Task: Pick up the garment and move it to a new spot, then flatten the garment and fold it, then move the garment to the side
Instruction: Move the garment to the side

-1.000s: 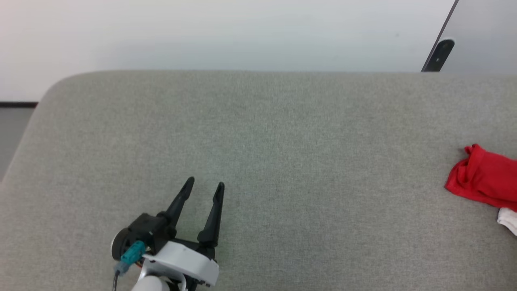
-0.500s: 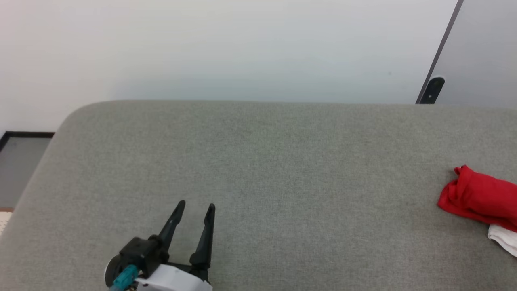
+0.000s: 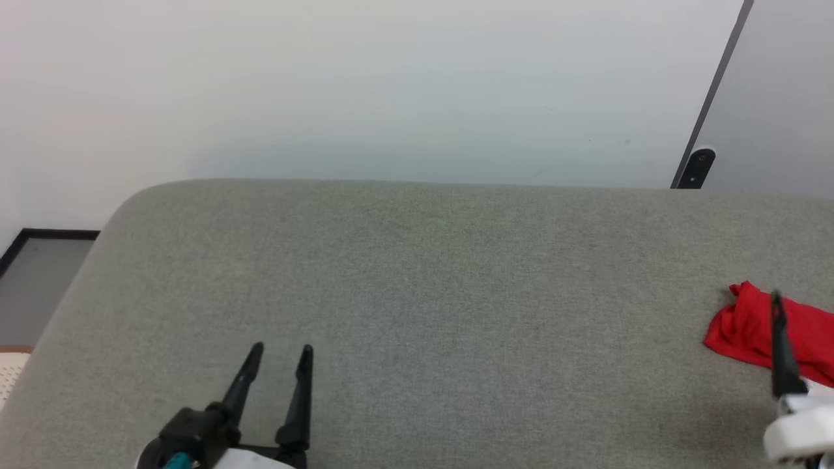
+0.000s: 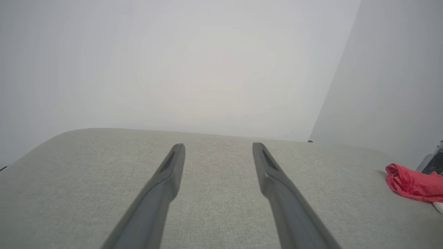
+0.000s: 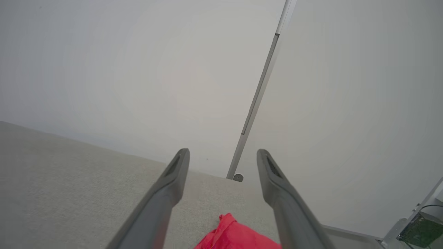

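Jaws are standing spread and empty on both arms, the right gripper [image 5: 223, 154] hovering high up and short of the bunched garment [image 3: 743, 329] lying on the right side of the grey cushion [image 3: 417, 260], the left gripper [image 3: 281, 352] sitting well apart to its left.

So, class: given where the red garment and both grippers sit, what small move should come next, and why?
Probably lower the right gripper onto the garment: its open jaws are high up and short of the crumpled cloth, apparently not touching it. The left gripper is far off across the grey surface.
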{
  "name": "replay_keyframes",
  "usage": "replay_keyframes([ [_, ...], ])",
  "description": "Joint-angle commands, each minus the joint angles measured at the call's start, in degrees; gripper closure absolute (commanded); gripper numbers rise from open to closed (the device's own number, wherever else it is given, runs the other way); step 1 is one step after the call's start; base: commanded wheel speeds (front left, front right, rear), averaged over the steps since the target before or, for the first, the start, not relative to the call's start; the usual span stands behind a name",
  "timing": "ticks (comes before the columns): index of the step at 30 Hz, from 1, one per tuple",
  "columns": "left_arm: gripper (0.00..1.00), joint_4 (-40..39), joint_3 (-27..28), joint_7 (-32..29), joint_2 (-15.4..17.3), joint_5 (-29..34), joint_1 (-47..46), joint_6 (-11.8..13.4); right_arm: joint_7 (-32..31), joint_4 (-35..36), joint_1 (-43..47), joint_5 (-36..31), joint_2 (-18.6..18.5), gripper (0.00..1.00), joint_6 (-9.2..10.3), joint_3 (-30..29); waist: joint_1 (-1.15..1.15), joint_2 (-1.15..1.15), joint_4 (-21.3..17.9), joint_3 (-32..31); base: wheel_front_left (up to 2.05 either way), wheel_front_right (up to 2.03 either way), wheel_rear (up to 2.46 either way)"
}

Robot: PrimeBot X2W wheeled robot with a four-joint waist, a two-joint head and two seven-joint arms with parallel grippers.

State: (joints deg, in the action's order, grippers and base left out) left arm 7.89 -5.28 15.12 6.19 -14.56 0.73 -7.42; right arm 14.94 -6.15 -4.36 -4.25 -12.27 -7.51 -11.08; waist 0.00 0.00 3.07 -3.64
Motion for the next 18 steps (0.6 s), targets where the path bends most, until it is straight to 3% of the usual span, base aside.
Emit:
replay_keyframes([
  [1,0.00,-0.64,0.93,-0.03,-0.16,0.35,0.67,-0.13,0.25,0.74,2.12,0.46,1.05,0.00,0.06,-0.21,0.00,0.00,0.13,-0.23,0.00,0.00,0.00],
  [8,0.00,-1.90,1.38,-0.03,0.37,0.02,1.98,-0.13,0.28,2.70,7.83,0.80,5.16,0.00,0.06,0.67,0.00,0.00,-0.04,-0.64,0.00,0.00,0.00],
  [18,0.00,-3.01,1.79,-0.03,1.06,-0.56,3.66,-0.13,0.29,4.37,10.91,1.28,6.80,0.00,0.06,1.81,0.00,0.00,-0.70,-1.22,0.00,0.00,0.00],
])
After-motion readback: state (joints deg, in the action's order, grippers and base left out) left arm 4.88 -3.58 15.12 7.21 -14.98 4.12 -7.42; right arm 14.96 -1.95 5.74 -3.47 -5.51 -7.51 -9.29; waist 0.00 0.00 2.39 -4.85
